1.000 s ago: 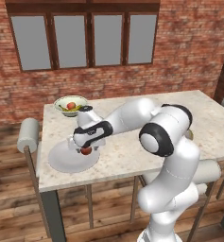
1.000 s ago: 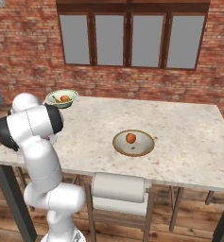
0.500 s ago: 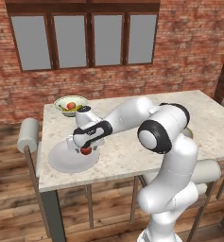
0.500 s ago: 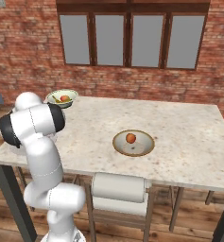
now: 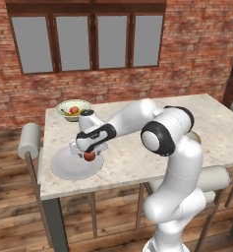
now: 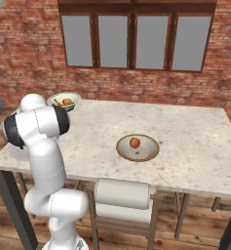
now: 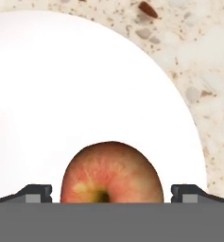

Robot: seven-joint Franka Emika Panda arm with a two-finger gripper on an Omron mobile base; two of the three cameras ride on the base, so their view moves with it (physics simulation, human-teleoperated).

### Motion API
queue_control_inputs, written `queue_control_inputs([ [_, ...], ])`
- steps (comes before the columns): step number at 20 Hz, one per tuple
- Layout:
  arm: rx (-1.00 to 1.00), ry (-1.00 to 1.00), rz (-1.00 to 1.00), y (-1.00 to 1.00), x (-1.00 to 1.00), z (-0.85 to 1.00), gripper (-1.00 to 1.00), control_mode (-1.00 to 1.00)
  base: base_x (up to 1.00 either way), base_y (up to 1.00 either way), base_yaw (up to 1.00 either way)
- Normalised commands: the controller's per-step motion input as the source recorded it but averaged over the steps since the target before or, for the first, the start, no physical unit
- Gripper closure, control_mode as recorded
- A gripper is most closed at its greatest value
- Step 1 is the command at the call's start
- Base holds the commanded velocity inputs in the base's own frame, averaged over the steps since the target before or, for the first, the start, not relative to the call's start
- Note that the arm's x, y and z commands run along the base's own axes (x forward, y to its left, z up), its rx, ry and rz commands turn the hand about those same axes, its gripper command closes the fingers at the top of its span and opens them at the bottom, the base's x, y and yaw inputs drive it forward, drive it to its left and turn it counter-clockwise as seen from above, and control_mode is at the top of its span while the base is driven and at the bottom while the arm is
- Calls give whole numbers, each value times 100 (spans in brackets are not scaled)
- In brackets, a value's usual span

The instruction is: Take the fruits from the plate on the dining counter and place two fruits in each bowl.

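Pincer (image 7: pixel 111 197) is hanging wide over the plate (image 7: pixel 61 94) on the counter (image 5: pixel 137 157), one finger either side of the last apple (image 7: pixel 111 175), ready for closing. Tan bowl (image 6: pixel 137 148) is holding one fruit, so this apple likely belongs there.

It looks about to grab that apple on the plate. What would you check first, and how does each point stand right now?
1. Gripper open: ok, fingertips stand wide apart.
2. Apple between the fingertips: ok, gaps on both sides.
3. Apple resting on the plate: ok.
4. Nothing else crowding the apple on the plate: ok.
5. Tan bowl has room: ok, one fruit inside.
6. Green-white bowl already holds two fruits: cannot tell for sure; a red fruit and something yellow show.
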Motion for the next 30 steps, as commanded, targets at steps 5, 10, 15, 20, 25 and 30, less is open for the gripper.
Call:
queue_control_inputs([
  [5,0,0,0,0,0,-28,-100,-100,0,0,0],
  [10,0,0,0,0,0,-15,100,-100,0,0,0],
  [15,0,0,0,-3,-3,3,100,-100,0,0,0],
  [20,0,0,0,-20,-7,30,100,-100,0,0,0],
  [25,0,0,0,-57,-49,68,100,-100,0,0,0],
  [30,0,0,0,-94,-57,64,100,-100,0,0,0],
])
